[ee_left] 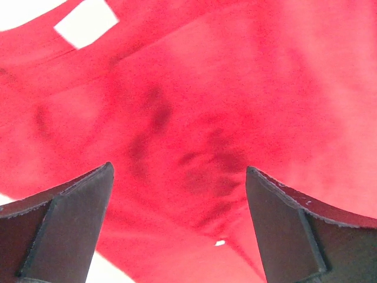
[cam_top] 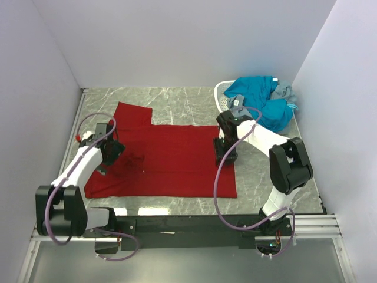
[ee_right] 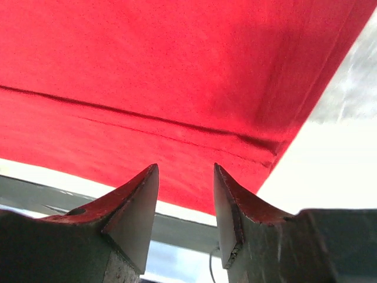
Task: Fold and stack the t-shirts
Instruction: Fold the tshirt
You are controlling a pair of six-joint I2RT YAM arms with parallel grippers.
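Note:
The dark red t-shirt lies spread flat on the marble table, one sleeve reaching to the far left. My left gripper hangs open over its wrinkled left part; the left wrist view shows red cloth and the white neck label between wide-apart jaws. My right gripper is open and empty over the shirt's right side; the right wrist view shows the hem seam and the shirt's corner. A teal-blue shirt and a grey one lie heaped at the far right.
A white perforated basket sits under the heap at the back right. White walls close the table at the left, back and right. The black rail with the arm bases runs along the near edge.

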